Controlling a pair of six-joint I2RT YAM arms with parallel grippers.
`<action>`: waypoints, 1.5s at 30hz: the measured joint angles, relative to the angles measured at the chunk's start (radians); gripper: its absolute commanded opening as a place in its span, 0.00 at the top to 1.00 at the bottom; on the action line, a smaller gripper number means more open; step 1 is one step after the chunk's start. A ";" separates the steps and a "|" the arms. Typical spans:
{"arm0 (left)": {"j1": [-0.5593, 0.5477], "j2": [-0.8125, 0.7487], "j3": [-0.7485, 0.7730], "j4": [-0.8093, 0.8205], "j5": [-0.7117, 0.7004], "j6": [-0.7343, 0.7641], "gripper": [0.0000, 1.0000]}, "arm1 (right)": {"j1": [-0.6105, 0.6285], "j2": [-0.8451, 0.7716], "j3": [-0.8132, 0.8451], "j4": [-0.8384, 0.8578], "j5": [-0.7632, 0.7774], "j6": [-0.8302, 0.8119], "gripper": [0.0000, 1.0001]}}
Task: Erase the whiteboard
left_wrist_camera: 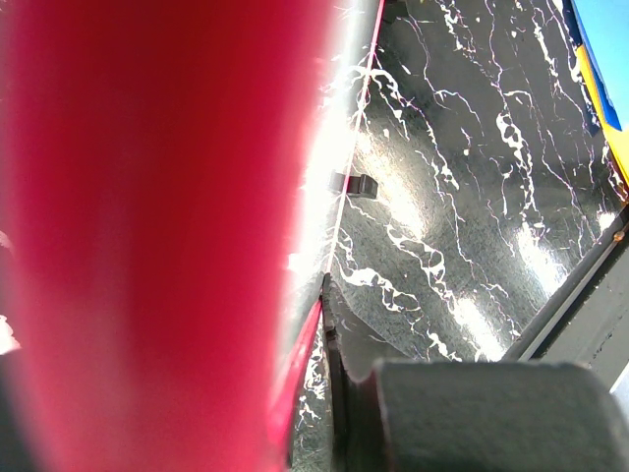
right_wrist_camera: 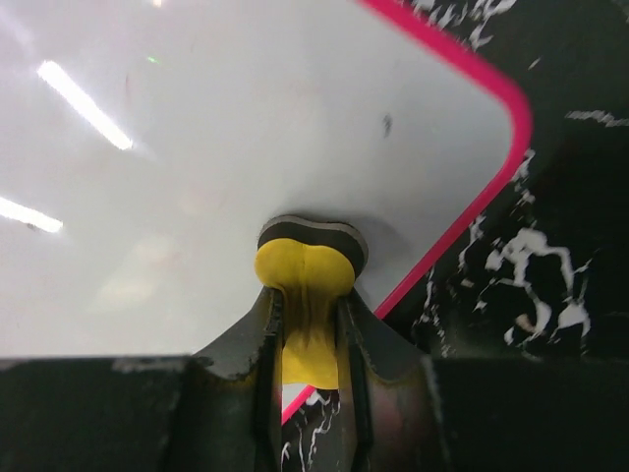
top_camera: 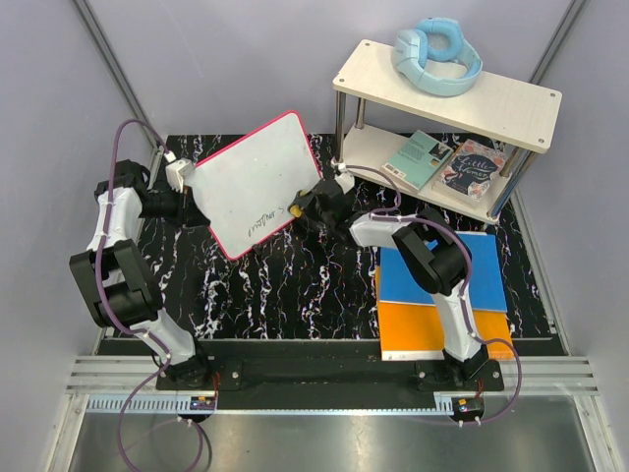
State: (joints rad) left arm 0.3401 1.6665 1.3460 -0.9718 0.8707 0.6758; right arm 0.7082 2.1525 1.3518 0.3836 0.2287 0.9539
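Observation:
The whiteboard [top_camera: 254, 177], white with a pink-red rim, is tilted up off the black marbled mat [top_camera: 295, 285], with black handwriting [top_camera: 257, 219] near its lower edge. My left gripper [top_camera: 187, 189] is shut on its left edge; in the left wrist view the rim [left_wrist_camera: 147, 236] is a red blur filling the left, beside one dark finger [left_wrist_camera: 339, 383]. My right gripper [top_camera: 303, 208] is shut on a yellow eraser [top_camera: 294, 209]. In the right wrist view the eraser [right_wrist_camera: 305, 270] presses its dark pad against the board face [right_wrist_camera: 246, 128] near a rounded corner, squeezed in my right gripper [right_wrist_camera: 307, 310].
A two-level white shelf [top_camera: 511, 103] stands at the back right, with light blue headphones [top_camera: 435, 54] on top and two books [top_camera: 442, 162] on the lower level. A blue flat rectangle [top_camera: 486, 275] and an orange one [top_camera: 418, 329] lie at the front right.

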 measured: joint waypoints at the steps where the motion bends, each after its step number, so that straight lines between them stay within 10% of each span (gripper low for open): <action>1: 0.000 0.000 0.000 0.000 0.000 0.001 1.00 | -0.010 0.000 0.002 0.000 0.002 0.000 1.00; 14: 0.000 0.000 0.000 -0.003 0.001 0.005 1.00 | -0.029 0.010 0.054 0.016 -0.040 -0.034 1.00; 28: 0.001 0.000 0.000 -0.005 0.000 0.005 1.00 | 0.086 0.023 0.082 0.034 0.085 -0.594 1.00; 45: 0.010 0.001 0.002 -0.006 -0.005 -0.007 1.00 | 0.053 0.056 0.083 0.120 -0.095 -0.690 1.00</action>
State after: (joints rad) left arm 0.3504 1.6672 1.3483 -0.9783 0.8661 0.6685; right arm 0.7609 2.2082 1.4349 0.5034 0.1341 0.2634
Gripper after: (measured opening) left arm 0.147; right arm 0.255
